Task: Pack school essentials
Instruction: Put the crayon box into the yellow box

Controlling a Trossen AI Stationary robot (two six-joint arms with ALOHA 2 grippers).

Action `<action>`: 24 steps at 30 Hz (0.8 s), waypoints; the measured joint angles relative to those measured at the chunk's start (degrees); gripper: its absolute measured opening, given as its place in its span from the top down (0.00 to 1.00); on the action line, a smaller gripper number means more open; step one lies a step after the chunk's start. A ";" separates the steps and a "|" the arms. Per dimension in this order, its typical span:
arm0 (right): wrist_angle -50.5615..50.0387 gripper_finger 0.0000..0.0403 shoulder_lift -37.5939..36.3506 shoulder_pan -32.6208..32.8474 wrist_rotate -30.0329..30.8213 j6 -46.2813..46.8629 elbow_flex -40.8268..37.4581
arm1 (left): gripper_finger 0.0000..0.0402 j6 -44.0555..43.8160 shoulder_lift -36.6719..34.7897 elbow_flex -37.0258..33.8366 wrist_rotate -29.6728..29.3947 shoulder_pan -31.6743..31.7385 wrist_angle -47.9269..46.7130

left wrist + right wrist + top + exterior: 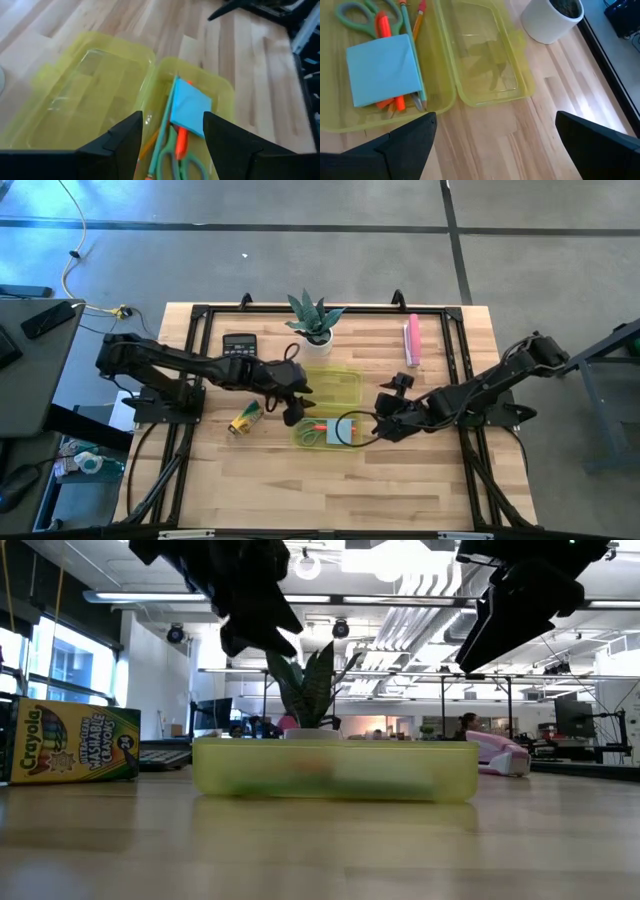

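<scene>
An open yellow see-through case lies at the table's middle, its base (325, 432) toward the near edge and its lid (332, 385) flat on the far side. In the base lie a light-blue notepad (382, 70), green-handled scissors (360, 14), an orange pen (382, 25), a green pen (167, 117) and a wooden pencil (418, 22). The yellow crayon box (245, 420) lies on the wood left of the case. My left gripper (172, 120) hangs open above the base's left end. My right gripper (496, 120) hangs open above the table just right of the base.
A potted plant (315, 325) stands just beyond the lid. A black calculator (238, 345) lies at the far left and a long pink bar (412, 340) at the far right. Bare wood stretches along the near edge.
</scene>
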 joint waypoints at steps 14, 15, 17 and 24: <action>-0.27 0.01 -0.38 0.38 -0.26 1.07 0.02 | 0.52 -11.57 -12.31 0.04 -0.89 -1.47 -21.98; -0.27 0.01 -0.40 0.38 -0.27 1.07 0.02 | 0.52 -12.84 -12.50 0.04 -1.21 -1.87 -24.48; -0.34 0.01 -0.38 0.38 -0.73 1.08 0.02 | 0.52 -15.33 -12.51 0.02 -2.19 -2.84 -28.62; -0.06 0.01 -0.38 0.37 -1.05 1.09 0.02 | 0.53 -24.07 -12.10 -0.02 -6.41 -5.84 -41.11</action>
